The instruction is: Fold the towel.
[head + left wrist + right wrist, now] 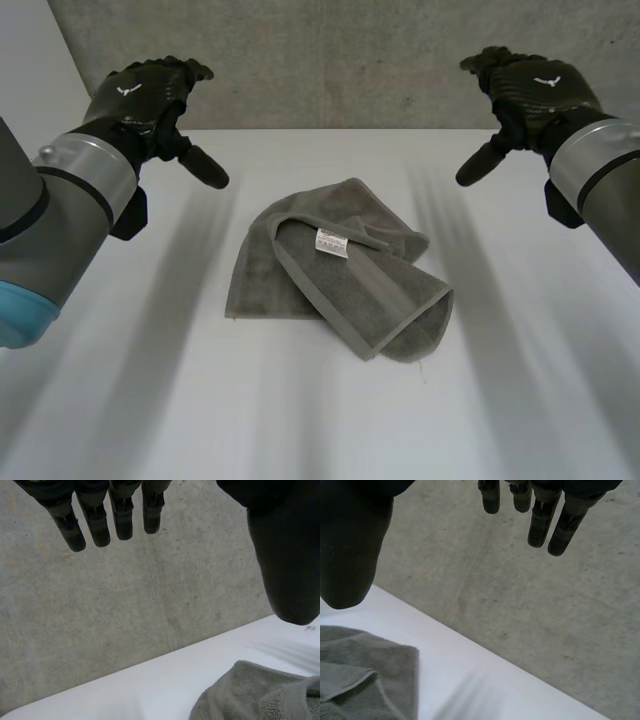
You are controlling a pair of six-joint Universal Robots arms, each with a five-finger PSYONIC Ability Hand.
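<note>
The grey towel (335, 275) is lying bunched near the middle of the white table (200, 420). One band is being doubled over it from twelve o'clock towards five o'clock, and a white label (332, 242) is being shown on top. The left hand (145, 100) is being held in the air at ten o'clock from the towel and the right hand (530, 90) at two o'clock, both well apart from it. On each hand the fingers are being kept straight and apart from the thumb, and nothing is being gripped. No tidy fold is judged to be made yet.

The risk is being seen in the overlapped layers. If an edge is being taken at five o'clock without the layers being told apart, two plies may be lifted together and the crumple carried into the fold. A pinch on the flap alone may be dragging the whole cloth across the table rather than spreading it.
</note>
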